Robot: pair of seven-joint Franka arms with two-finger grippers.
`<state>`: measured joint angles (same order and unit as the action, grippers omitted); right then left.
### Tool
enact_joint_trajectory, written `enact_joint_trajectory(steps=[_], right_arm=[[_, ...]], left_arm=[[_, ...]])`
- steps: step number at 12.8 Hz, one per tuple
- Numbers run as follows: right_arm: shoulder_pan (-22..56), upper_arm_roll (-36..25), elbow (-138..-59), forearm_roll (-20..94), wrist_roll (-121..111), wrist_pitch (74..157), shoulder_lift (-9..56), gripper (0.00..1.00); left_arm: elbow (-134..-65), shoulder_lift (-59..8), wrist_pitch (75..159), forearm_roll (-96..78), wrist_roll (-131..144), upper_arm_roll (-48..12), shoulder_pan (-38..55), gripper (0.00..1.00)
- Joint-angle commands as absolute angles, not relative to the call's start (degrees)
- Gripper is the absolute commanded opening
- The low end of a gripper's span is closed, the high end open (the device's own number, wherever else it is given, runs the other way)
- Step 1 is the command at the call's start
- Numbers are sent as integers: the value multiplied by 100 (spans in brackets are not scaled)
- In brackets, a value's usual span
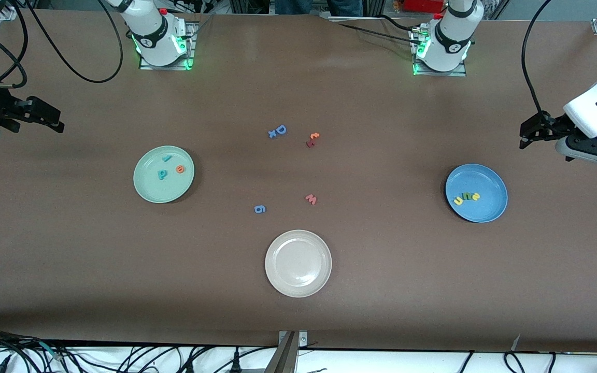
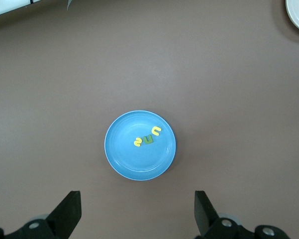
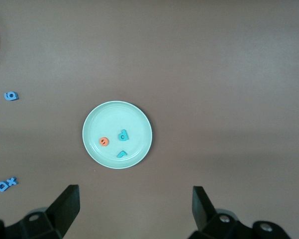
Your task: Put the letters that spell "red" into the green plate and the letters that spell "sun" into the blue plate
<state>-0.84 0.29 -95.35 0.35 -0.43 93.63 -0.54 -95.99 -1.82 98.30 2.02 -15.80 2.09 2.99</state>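
Plates point(image 1: 149, 189) filled, hands point(image 1: 529, 135) apart (open)

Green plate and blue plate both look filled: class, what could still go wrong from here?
1. The three letters in the green plate lie loose, so a bump could scatter them.
2. In the blue plate, the yellow s sits near the rim and might slip out.
3. Both open claws, left claw and right claw, hang above the plates; dropping could hit them.

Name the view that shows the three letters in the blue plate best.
The left wrist view: it looks straight down on the letters that spell "sun" in the blue plate. The front view shows them smaller, near that plate's middle. The right wrist view misses them.
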Motion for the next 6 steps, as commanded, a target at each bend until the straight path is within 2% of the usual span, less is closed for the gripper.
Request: enact_joint_trajectory(steps=[1, 6], right_arm=[[-132, 70, -9439, 62, 9, 9273, -18, 100], [-132, 79, -9439, 79, 9, 9272, -18, 100]], left_arm=[[-9404, -264, 9694, 290, -1494, 176, 255, 100], [-9404, -264, 9686, 26, -1485, 193, 211, 100]])
